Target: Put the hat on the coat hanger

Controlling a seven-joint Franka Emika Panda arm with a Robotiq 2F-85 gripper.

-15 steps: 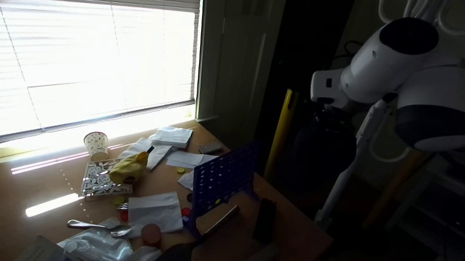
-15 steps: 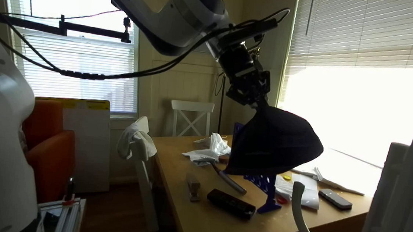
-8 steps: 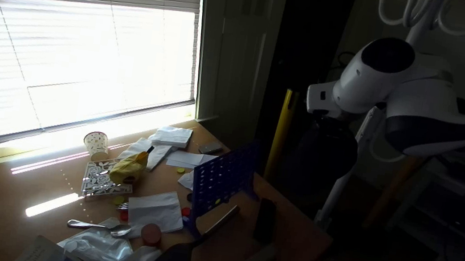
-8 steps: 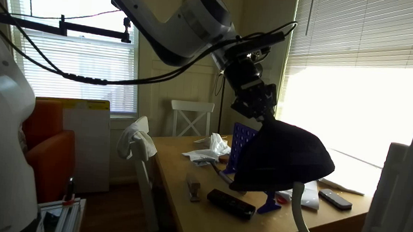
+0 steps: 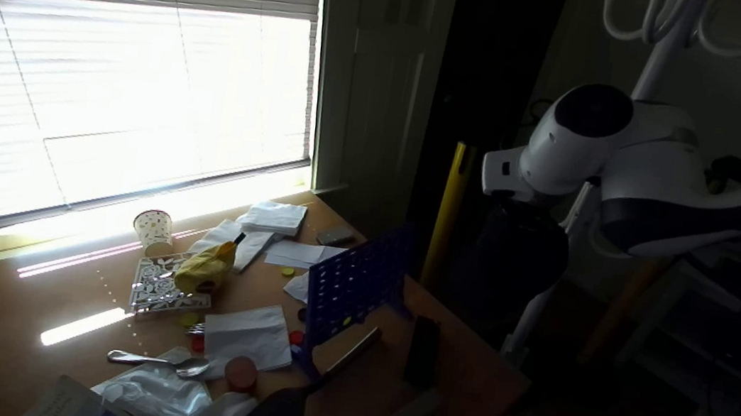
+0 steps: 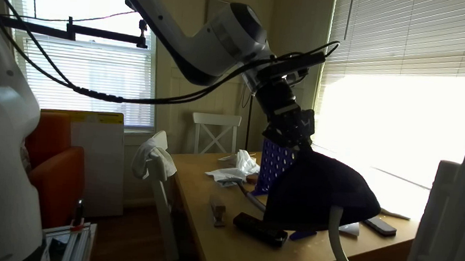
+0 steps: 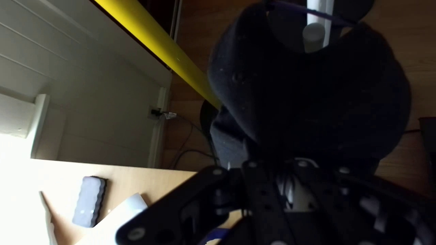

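Observation:
My gripper (image 6: 304, 146) is shut on the dark hat (image 6: 319, 191) at its upper end, and the hat hangs below it. The hat is hard to make out against the dark background in an exterior view (image 5: 520, 263). In the wrist view the hat (image 7: 323, 102) spreads beyond the fingertips (image 7: 276, 163). The white coat hanger (image 5: 653, 73) stands behind the arm, with curved hooks at its top. A lower hook (image 6: 337, 242) overlaps the hat's lower right part. Its round tip (image 7: 314, 34) shows past the hat's far edge. Whether they touch, I cannot tell.
A table (image 6: 223, 246) below holds a blue dotted board (image 5: 360, 285), a black case (image 6: 260, 229), a grey eraser (image 6: 380, 225), a spatula (image 5: 275, 414) and papers. A yellow pole (image 5: 447, 211) stands near the hat. A white chair (image 6: 161, 191) stands at the table's side.
My gripper and the hat have moved down, and to the right in an exterior view. The lower hook now overlaps the hat there. The gripper stays shut on the hat.

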